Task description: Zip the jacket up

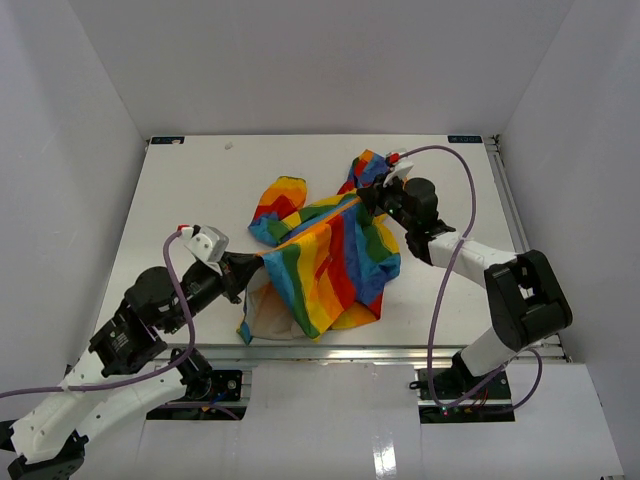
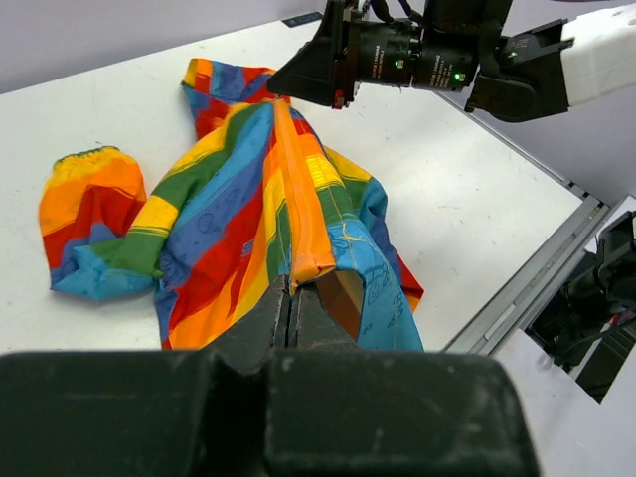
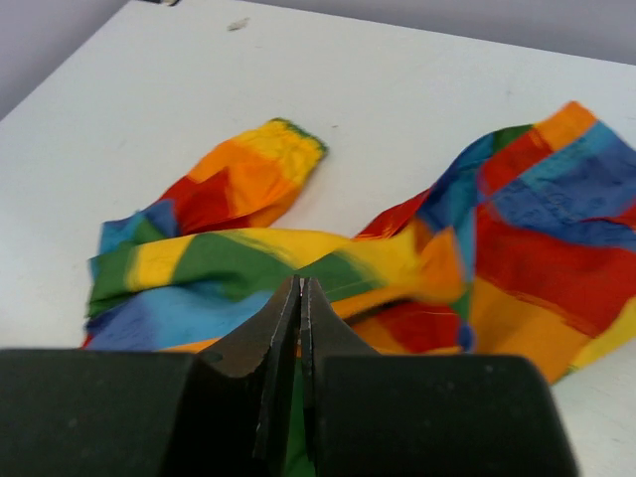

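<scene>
Top external view, both arms engaged. The jacket [image 1: 320, 255] lay crumpled at centre frame on the white tabletop [image 1: 180, 190], with one sleeve [image 1: 280, 195] thrown toward upper centre. My left tool [image 1: 248, 268], at lower left, had its fingers pressed together on the garment's near hem. My right tool [image 1: 368, 195], at upper right, was likewise pinched tight on fabric at the far end.

Left wrist view: the front zipper band [image 2: 298, 189] ran taut as an orange-yellow ridge from the left tool at bottom centre up to the right tool at top centre. I could not make out the slider.

I judged the step to be tensioning the front. Done well, it wants the band straight and flat, an even pull from both ends and no twist, so the teeth align before any slide.

The left arm reached forward, raised and nearly level. The right arm was folded at the elbow, forearm swung toward centre frame, tool nearly level, holding the cloth up off the table.
</scene>
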Controlling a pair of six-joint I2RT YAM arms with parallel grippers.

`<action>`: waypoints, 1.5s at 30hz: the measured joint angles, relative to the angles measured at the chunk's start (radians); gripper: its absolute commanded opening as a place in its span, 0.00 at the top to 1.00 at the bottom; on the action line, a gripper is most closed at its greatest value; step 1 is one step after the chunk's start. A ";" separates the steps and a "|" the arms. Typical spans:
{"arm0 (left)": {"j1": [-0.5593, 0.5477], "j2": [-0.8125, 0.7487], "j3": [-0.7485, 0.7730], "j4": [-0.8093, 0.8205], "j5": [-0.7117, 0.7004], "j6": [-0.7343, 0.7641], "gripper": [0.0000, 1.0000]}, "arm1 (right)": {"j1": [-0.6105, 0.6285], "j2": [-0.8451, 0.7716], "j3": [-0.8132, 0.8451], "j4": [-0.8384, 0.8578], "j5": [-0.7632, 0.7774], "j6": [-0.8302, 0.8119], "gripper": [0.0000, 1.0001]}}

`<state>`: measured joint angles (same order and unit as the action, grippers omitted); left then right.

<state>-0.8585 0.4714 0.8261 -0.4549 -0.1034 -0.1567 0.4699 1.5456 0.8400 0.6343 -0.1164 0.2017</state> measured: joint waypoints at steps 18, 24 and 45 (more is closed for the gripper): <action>0.000 -0.082 0.028 -0.071 -0.168 0.010 1.00 | -0.235 0.165 0.320 -0.122 -0.085 -0.022 0.92; 0.000 -0.070 0.032 -0.083 -0.203 0.011 1.00 | -0.240 0.233 0.420 -0.175 -0.133 -0.020 0.92; 0.000 -0.046 -0.109 -0.044 -0.130 0.007 0.11 | -0.288 0.226 0.418 -0.252 -0.151 -0.156 0.71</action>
<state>-0.8589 0.4253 0.7176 -0.4991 -0.2335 -0.1496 0.1822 1.7719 1.2577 0.3819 -0.2673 0.0461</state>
